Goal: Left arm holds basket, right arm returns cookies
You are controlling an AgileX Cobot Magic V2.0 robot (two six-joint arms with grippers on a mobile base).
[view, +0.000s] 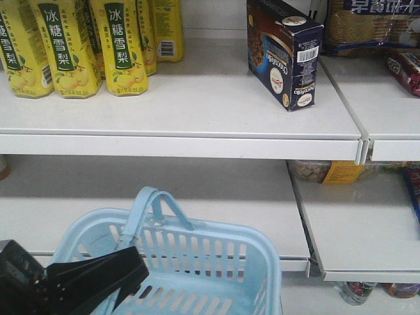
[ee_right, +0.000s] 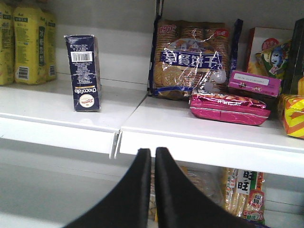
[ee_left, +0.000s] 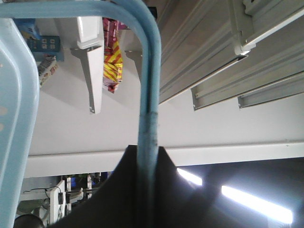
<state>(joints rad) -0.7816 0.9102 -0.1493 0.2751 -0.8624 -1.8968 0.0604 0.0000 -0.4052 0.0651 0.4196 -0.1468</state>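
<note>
1. Two arms are involved: the left gripper point(view: 128, 266) is clamped on one hoop handle point(ee_left: 149, 95) of the basket point(view: 197, 262), in front of the lower shelves.
2. The right gripper point(ee_right: 153, 164) is seen with its fingers nearly together and nothing between them.
3. The cookies point(view: 283, 52) are stood upright on the upper shelf point(view: 197, 105), right of the yellow drink cartons point(view: 98, 42).

The basket point(view: 197, 262) is cropped below; cookies point(view: 283, 52) top cropped.
</note>
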